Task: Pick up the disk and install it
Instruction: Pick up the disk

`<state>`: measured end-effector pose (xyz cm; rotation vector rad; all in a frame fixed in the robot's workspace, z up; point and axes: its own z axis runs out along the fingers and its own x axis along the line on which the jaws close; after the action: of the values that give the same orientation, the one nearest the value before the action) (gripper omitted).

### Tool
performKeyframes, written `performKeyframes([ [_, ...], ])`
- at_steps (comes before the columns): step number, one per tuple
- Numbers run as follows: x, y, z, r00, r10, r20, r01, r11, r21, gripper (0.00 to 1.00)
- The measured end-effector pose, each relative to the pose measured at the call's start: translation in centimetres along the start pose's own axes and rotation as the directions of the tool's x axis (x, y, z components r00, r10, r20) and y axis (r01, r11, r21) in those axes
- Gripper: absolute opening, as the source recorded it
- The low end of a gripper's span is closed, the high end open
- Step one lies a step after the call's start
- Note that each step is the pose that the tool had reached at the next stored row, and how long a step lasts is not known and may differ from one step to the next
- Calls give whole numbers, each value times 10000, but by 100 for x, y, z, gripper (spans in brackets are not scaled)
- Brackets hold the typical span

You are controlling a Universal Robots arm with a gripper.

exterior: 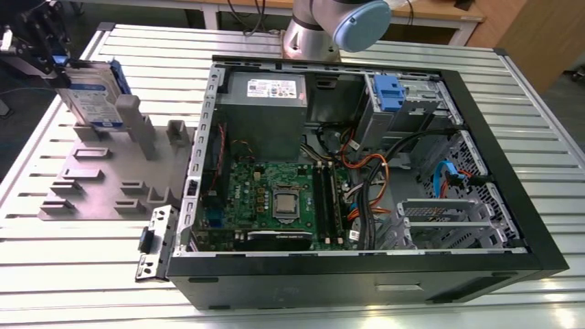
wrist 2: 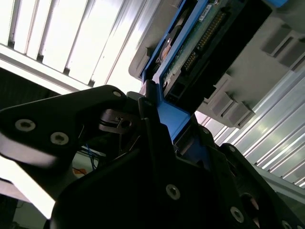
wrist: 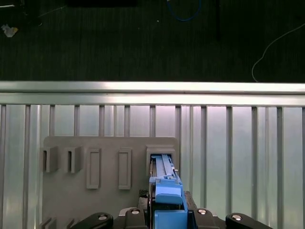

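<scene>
black hand (exterior: 57,65) clamped on upright disk (exterior: 92,99)

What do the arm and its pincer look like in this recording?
The arm is a silver-grey tube with a rounded light-blue joint cap. The pincer is matte black, built from angular plates with rounded corners and fastened with small silver screws.

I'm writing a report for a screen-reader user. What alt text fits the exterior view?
A robot gripper at the exterior view's upper left grips the disk, on edge at a grey holder on a slatted metal table. To the view's right lies an open computer case with its motherboard exposed.
</scene>
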<state>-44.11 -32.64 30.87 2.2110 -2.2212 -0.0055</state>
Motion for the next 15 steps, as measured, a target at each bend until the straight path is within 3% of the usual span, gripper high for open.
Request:
performKeyframes([
  [15, 0, 0, -46, 10000, 0, 2, 0, 10000, 3, 36],
])
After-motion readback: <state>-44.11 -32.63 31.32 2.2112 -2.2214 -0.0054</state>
